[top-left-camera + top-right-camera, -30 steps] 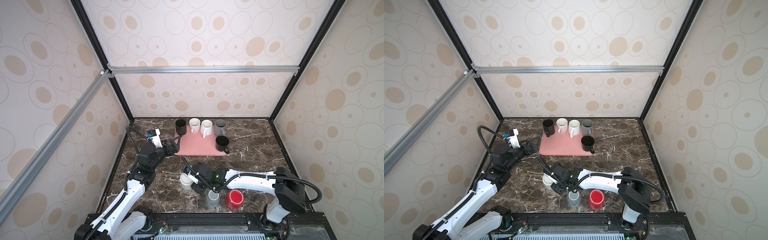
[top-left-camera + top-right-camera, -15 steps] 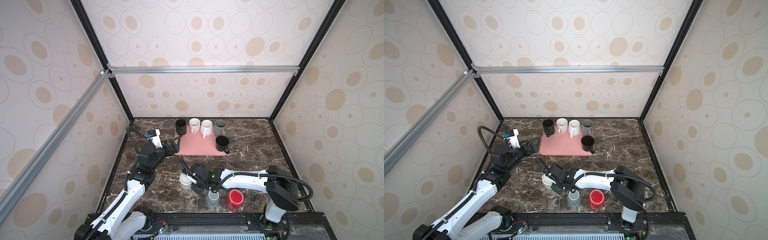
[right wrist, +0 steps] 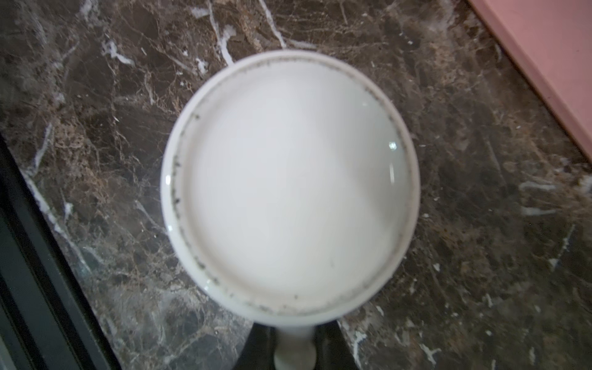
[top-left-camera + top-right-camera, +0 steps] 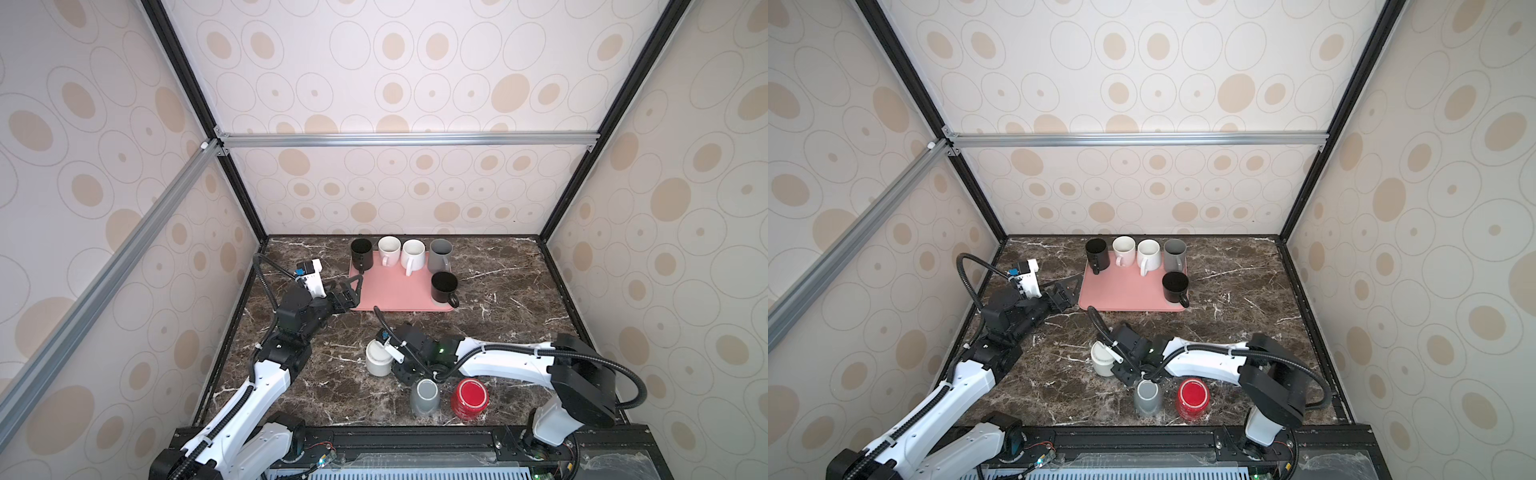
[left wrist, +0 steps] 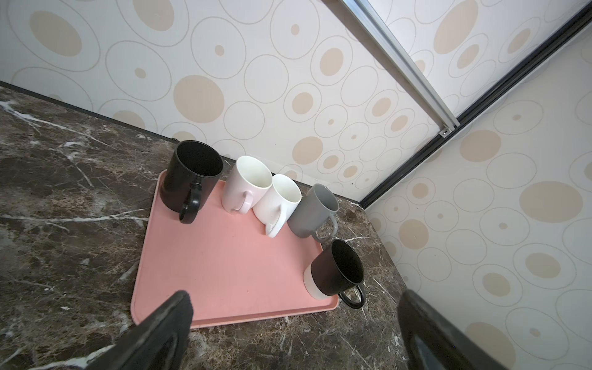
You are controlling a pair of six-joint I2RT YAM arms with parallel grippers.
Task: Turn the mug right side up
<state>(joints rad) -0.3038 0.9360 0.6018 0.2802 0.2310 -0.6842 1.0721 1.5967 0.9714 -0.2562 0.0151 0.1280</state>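
A white mug (image 4: 377, 358) (image 4: 1101, 360) stands upside down on the marble table near the front, left of centre. The right wrist view looks straight down on its flat base (image 3: 288, 182). The mug's handle (image 3: 293, 347) points toward my right gripper (image 3: 293, 339), which is shut on it, a dark finger on each side. In both top views that gripper (image 4: 397, 365) lies low beside the mug's right side. My left gripper (image 4: 353, 289) (image 5: 294, 302) hangs open and empty over the pink tray's near left corner.
The pink tray (image 4: 395, 291) (image 5: 224, 266) at the back carries several upright mugs in black, white and grey. Just right of my right gripper, an upside-down grey mug (image 4: 424, 398) and an upside-down red mug (image 4: 469, 398) stand near the front edge.
My right gripper has closed on the white mug's handle, and its arm has shifted slightly right. The left arm has not moved.
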